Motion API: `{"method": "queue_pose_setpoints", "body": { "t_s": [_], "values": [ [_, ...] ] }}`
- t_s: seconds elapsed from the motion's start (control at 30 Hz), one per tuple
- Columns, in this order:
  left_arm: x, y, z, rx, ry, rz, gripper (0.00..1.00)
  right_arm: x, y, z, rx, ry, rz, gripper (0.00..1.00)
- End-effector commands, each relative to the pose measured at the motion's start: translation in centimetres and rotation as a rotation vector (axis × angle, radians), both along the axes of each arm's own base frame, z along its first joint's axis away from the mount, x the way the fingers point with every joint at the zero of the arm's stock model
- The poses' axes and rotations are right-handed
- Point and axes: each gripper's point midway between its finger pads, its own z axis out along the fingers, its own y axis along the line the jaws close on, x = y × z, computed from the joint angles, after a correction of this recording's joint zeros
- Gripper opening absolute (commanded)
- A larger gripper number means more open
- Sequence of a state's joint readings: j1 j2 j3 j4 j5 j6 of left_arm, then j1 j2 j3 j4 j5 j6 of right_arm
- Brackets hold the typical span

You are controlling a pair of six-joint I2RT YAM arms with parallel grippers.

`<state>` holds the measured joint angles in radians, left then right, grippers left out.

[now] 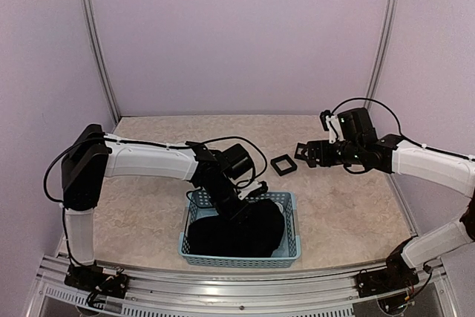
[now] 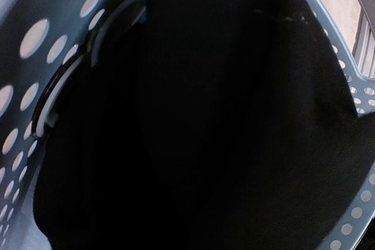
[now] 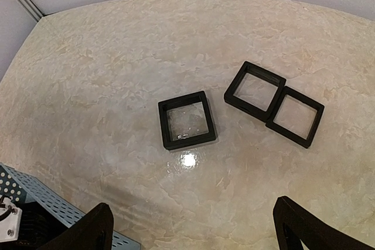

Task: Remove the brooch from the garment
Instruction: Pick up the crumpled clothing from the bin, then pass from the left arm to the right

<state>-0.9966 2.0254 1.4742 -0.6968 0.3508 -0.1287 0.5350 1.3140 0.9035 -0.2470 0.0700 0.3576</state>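
Note:
The black garment (image 1: pixel 237 234) lies bunched inside the light-blue basket (image 1: pixel 237 260). In the left wrist view the garment (image 2: pixel 205 115) fills nearly the whole frame, with the perforated basket wall (image 2: pixel 35 57) around it. No brooch shows in any view. My left gripper (image 1: pixel 247 204) is pushed down into the cloth at the basket's far side; its fingers are lost against the black. My right gripper (image 1: pixel 303 154) hovers over the table, open and empty, and its fingers (image 3: pixel 88 229) stand wide apart.
A black square frame box (image 3: pixel 186 120) with a clear pane lies on the marble-look table (image 1: pixel 148 206), also in the top view (image 1: pixel 283 165). A hinged pair of open black frames (image 3: pixel 273 102) lies to its right. A basket corner (image 3: pixel 35 200) shows at lower left.

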Motion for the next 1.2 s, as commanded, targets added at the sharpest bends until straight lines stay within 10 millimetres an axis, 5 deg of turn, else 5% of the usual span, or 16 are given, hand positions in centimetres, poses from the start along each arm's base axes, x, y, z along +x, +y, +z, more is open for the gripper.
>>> {"method": "queue_pose_setpoints", "body": {
  "t_s": [0.0, 0.07, 0.23, 0.4, 0.57, 0.63, 0.83, 0.97, 1.17],
  "values": [
    [1.1, 0.8, -0.8, 0.066, -0.072, 0.02, 0.15, 0.0, 0.2, -0.8, -0.014, 0.01, 0.001, 0.97],
    [2.0, 1.5, -0.1, 0.078, -0.118, 0.054, 0.0, -0.1, 0.3, -1.0, -0.018, 0.018, 0.007, 0.97],
    [4.3, 2.7, 3.5, 0.003, -0.181, 0.184, 0.0, -0.2, 0.3, -1.7, -0.029, 0.034, 0.009, 0.96],
    [6.8, 5.2, 8.9, -0.099, -0.235, 0.33, 0.0, 0.0, 0.6, -1.7, -0.018, 0.035, 0.011, 0.96],
    [7.5, 7.0, 16.7, -0.362, -0.241, 0.403, 0.0, 0.0, 1.1, -2.0, -0.018, 0.04, 0.022, 0.95],
    [8.0, 8.7, 20.0, -0.454, -0.267, 0.459, 0.0, 0.1, 1.5, -2.0, -0.017, 0.041, 0.029, 0.95],
    [10.0, 13.4, 25.9, -0.6, -0.27, 0.587, 0.0, -0.3, 2.3, -3.0, -0.034, 0.066, 0.058, 0.94],
    [9.7, 12.3, 30.2, -0.671, -0.3, 0.491, 0.0, -0.2, 1.7, -2.9, -0.031, 0.06, 0.01, 0.94],
    [8.5, 8.0, 33.8, -0.749, -0.279, 0.339, 0.0, 0.1, 1.4, -2.4, -0.002, 0.044, -0.033, 0.94]
  ]
}}
